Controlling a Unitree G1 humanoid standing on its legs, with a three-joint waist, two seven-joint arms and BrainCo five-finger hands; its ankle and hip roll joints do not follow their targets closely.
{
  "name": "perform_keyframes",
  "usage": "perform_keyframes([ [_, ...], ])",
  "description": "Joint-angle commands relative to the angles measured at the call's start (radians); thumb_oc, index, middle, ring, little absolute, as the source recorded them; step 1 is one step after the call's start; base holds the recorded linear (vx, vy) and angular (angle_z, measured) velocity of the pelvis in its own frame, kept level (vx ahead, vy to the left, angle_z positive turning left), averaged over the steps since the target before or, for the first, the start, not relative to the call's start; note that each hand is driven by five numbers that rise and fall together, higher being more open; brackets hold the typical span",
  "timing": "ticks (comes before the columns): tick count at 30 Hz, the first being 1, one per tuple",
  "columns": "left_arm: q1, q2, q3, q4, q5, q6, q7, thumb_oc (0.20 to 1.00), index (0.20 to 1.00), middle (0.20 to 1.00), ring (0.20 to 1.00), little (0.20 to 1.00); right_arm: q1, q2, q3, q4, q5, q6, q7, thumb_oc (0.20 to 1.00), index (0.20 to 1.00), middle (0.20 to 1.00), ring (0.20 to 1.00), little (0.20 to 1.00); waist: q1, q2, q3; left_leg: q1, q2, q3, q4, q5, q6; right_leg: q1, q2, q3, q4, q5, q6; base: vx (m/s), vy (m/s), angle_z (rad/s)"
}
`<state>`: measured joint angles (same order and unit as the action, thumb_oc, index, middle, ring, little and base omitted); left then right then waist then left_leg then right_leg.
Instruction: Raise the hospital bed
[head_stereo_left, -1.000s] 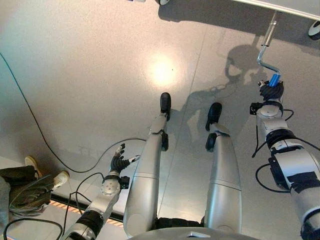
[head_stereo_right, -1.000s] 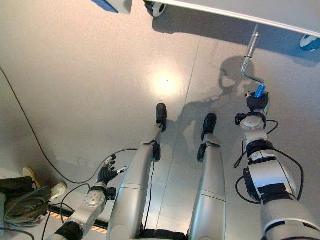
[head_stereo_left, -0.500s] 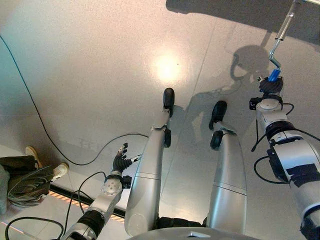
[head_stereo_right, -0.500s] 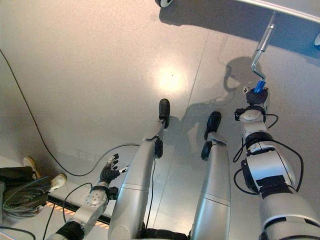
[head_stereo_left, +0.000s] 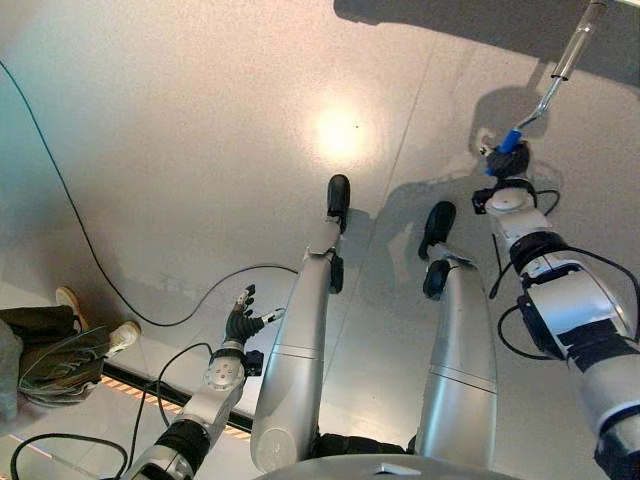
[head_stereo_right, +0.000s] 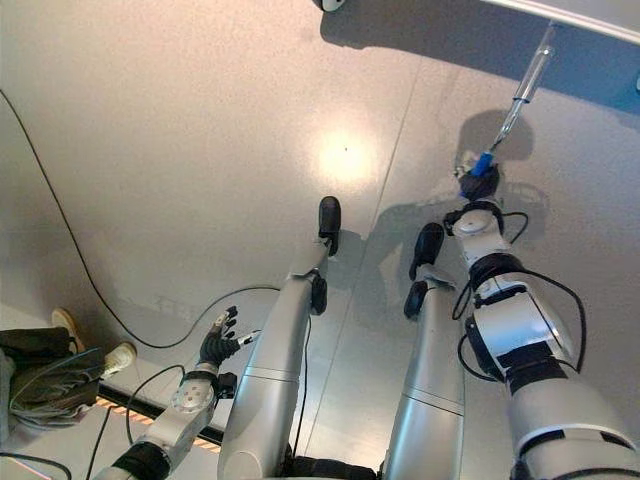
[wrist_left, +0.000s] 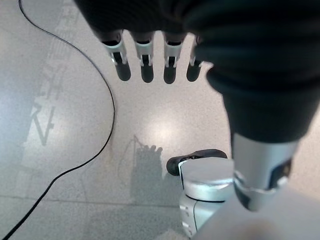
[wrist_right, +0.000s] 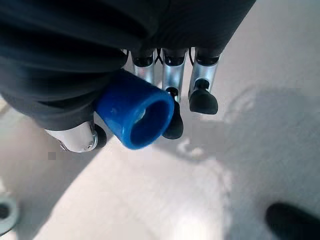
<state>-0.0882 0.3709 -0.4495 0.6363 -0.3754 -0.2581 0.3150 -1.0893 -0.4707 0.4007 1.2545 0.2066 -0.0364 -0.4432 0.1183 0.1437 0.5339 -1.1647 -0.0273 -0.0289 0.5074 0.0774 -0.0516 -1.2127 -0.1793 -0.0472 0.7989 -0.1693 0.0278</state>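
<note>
the blue grip (wrist_right: 134, 116) of the bed's crank handle (head_stereo_left: 548, 88) is held in the right hand (head_stereo_left: 500, 162), with the fingers (wrist_right: 173, 111) and thumb curled round it; in the right wrist view the grip's open round end is seen poking out past the curled fingers. from the hand the silver crank rod is seen running up and away, bending once just beyond the grip, then continuing straight to the pale edge of the hospital bed (head_stereo_right: 575, 12) at the far upper corner of the eye views. a dark band of shade lies along the floor under that edge, just beyond the hand.

around the right hand the grey floor (head_stereo_left: 200, 120) is bare on every side; a thin floor seam (head_stereo_left: 405, 140) runs past on the hand's inner side, and a bright spot of reflected light sits well apart from it, further inward.

the left hand (head_stereo_left: 238, 324) is seen hanging low, well apart from the crank and from the right hand, with its fingers (wrist_left: 145, 67) straight and spread over bare floor, nothing held. outward of the left hand, near the floor's edge, a bundle of dark cloth (head_stereo_left: 40, 350) and pale shoes (head_stereo_left: 68, 298) are seen, and an orange-striped strip (head_stereo_left: 130, 385) is laid along the floor just behind that hand.
</note>
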Motion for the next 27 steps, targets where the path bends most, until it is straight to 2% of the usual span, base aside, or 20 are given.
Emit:
perform_keyframes([
  [1, -0.004, 0.002, -0.001, 0.028, -0.031, -0.010, 0.024, 1.000, 1.000, 1.000, 1.000, 1.000, -0.091, 0.070, 0.127, -0.187, -0.111, -0.083, 0.046, 0.200, 0.200, 0.200, 0.200, 0.200, -0.004, 0.091, -0.014, -0.018, -0.011, 0.011, 0.111, -0.086, -0.021, 0.010, -0.016, 0.026, -0.074, 0.105, 0.096, 0.00, 0.000, 0.00],
  [4, 0.001, 0.008, 0.011, 0.033, -0.035, -0.008, 0.031, 1.000, 1.000, 1.000, 1.000, 1.000, -0.100, 0.108, 0.149, -0.295, -0.113, -0.094, 0.041, 0.200, 0.200, 0.200, 0.200, 0.200, -0.011, 0.079, -0.014, -0.013, -0.011, 0.011, 0.102, -0.083, -0.021, 0.017, -0.015, 0.026, -0.083, 0.110, 0.096, 0.02, 0.004, 0.00],
  [5, 0.021, 0.012, 0.008, 0.039, -0.034, -0.008, 0.033, 1.000, 1.000, 1.000, 1.000, 1.000, -0.074, 0.131, 0.155, -0.358, -0.115, -0.100, 0.042, 0.200, 0.200, 0.200, 0.200, 0.200, -0.018, 0.068, -0.014, 0.024, -0.011, 0.015, 0.112, -0.122, -0.023, 0.050, -0.016, 0.028, -0.068, 0.073, 0.100, 0.00, 0.000, 0.00],
  [6, 0.005, 0.011, 0.017, 0.039, -0.034, -0.008, 0.033, 1.000, 1.000, 1.000, 1.000, 1.000, -0.092, 0.128, 0.156, -0.359, -0.115, -0.100, 0.041, 0.200, 0.200, 0.200, 0.200, 0.200, -0.017, 0.069, -0.014, -0.006, -0.010, 0.013, 0.096, -0.084, -0.021, 0.022, -0.014, 0.024, -0.086, 0.110, 0.095, 0.00, 0.000, 0.00],
  [9, 0.009, 0.017, 0.027, 0.046, -0.033, -0.007, 0.041, 1.000, 1.000, 1.000, 1.000, 1.000, -0.076, 0.147, 0.165, -0.496, -0.128, -0.113, 0.038, 0.200, 0.200, 0.200, 0.200, 0.200, -0.028, 0.051, -0.014, 0.003, -0.009, 0.012, 0.087, -0.082, -0.021, 0.032, -0.012, 0.025, -0.097, 0.112, 0.096, 0.01, 0.002, 0.00],
  [10, 0.025, 0.018, 0.019, 0.046, -0.033, -0.007, 0.041, 1.000, 1.000, 1.000, 1.000, 1.000, -0.058, 0.150, 0.164, -0.495, -0.128, -0.113, 0.038, 0.200, 0.200, 0.200, 0.200, 0.200, -0.028, 0.049, -0.014, 0.033, -0.009, 0.014, 0.103, -0.121, -0.023, 0.060, -0.013, 0.029, -0.079, 0.075, 0.100, 0.01, 0.007, 0.04],
  [11, 0.010, 0.017, 0.029, 0.047, -0.030, -0.005, 0.043, 1.000, 1.000, 1.000, 1.000, 1.000, -0.068, 0.146, 0.164, -0.534, -0.131, -0.116, 0.038, 0.200, 0.200, 0.200, 0.200, 0.200, -0.032, 0.045, -0.014, 0.007, -0.008, 0.014, 0.081, -0.081, -0.020, 0.036, -0.011, 0.025, -0.102, 0.114, 0.096, 0.01, 0.007, 0.04],
  [13, 0.011, 0.015, 0.032, 0.053, -0.032, -0.003, 0.045, 1.000, 1.000, 1.000, 1.000, 1.000, -0.045, 0.148, 0.152, -0.596, -0.123, -0.127, 0.031, 0.200, 0.200, 0.200, 0.200, 0.200, -0.039, 0.036, -0.014, 0.013, -0.006, 0.016, 0.075, -0.080, -0.020, 0.040, -0.009, 0.026, -0.109, 0.117, 0.096, -0.02, 0.009, -0.02],
  [18, 0.005, 0.001, 0.045, 0.078, -0.016, 0.006, 0.051, 1.000, 1.000, 1.000, 1.000, 1.000, 0.028, 0.130, 0.128, -0.745, -0.119, -0.155, 0.030, 0.200, 0.200, 0.200, 0.200, 0.200, -0.054, 0.020, -0.014, 0.039, -0.002, 0.024, 0.058, -0.078, -0.018, 0.062, -0.002, 0.029, -0.133, 0.125, 0.097, 0.00, 0.009, -0.06],
  [27, 0.013, -0.018, 0.070, 0.116, 0.020, 0.015, 0.031, 1.000, 1.000, 1.000, 1.000, 1.000, 0.204, 0.048, 0.049, -1.005, -0.030, -0.231, 0.052, 0.200, 0.200, 0.200, 0.200, 0.200, -0.078, 0.017, -0.014, 0.148, 0.005, 0.040, -0.022, -0.058, -0.019, 0.160, 0.007, 0.031, -0.222, 0.157, 0.106, -0.02, 0.003, -0.03],
])
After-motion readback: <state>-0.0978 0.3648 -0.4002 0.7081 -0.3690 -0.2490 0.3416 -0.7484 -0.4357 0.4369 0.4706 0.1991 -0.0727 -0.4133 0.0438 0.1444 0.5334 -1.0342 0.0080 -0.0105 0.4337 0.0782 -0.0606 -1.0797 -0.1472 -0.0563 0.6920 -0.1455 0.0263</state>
